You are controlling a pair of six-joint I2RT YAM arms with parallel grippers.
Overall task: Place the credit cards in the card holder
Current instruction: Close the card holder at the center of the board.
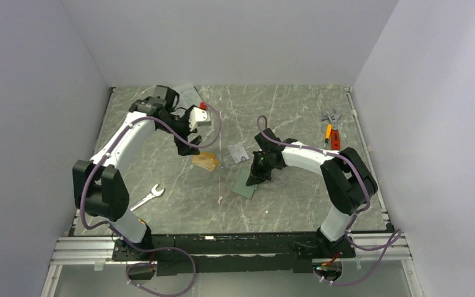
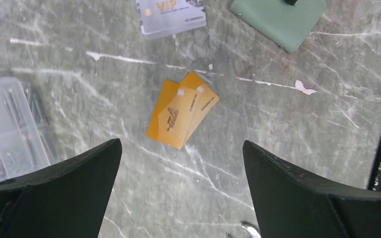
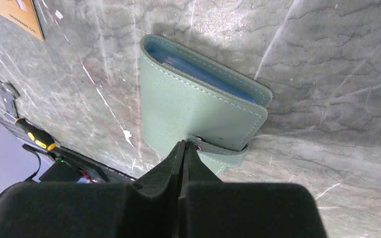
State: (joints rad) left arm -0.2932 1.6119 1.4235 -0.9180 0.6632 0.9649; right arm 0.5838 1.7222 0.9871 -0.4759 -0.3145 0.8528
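- Credit cards (image 2: 181, 113), two orange ones overlapping, lie flat on the desk (image 2: 287, 114) right under the left tool (image 2: 181, 145). Its jaws are spread wide and empty, probably so they can straddle the pair.
- The right tool (image 3: 183, 147) is clenched on nothing. Its tips press at the snap tab (image 3: 223, 150) of the folded card holder (image 3: 193, 106), apparently to pin it.
- A silvery card (image 2: 172, 15) lies near, between the orange pair and the holder.
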